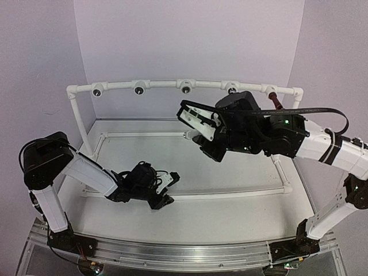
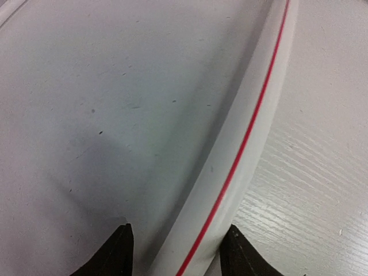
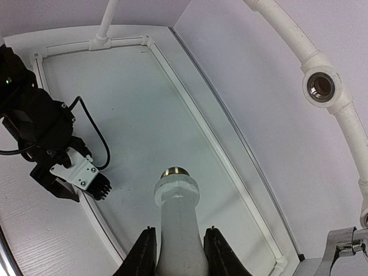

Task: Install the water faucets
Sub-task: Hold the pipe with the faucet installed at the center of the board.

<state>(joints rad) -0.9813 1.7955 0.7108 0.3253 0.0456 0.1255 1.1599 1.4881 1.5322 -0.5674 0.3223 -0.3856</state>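
A white PVC pipe frame [image 1: 161, 84] stands along the back of a pale table [image 1: 190, 221], its top bar carrying a row of tee sockets [image 3: 321, 86] with dark round openings. A dark red-brown faucet [image 1: 275, 99] sits at the right end of that bar. In the right wrist view a shiny silver faucet [image 3: 344, 241] is partly cut off at the lower right corner. The right arm is raised over the middle of the table, reaching left. The right gripper [image 3: 178, 230] is clamped on a white plastic faucet [image 3: 177, 195], whose threaded metal end points away from the wrist. The left arm lies low and stretched right. The left gripper [image 2: 177, 247] straddles a low white rail [image 2: 247, 144] with a red stripe, a fingertip on each side; whether it squeezes the rail cannot be told.
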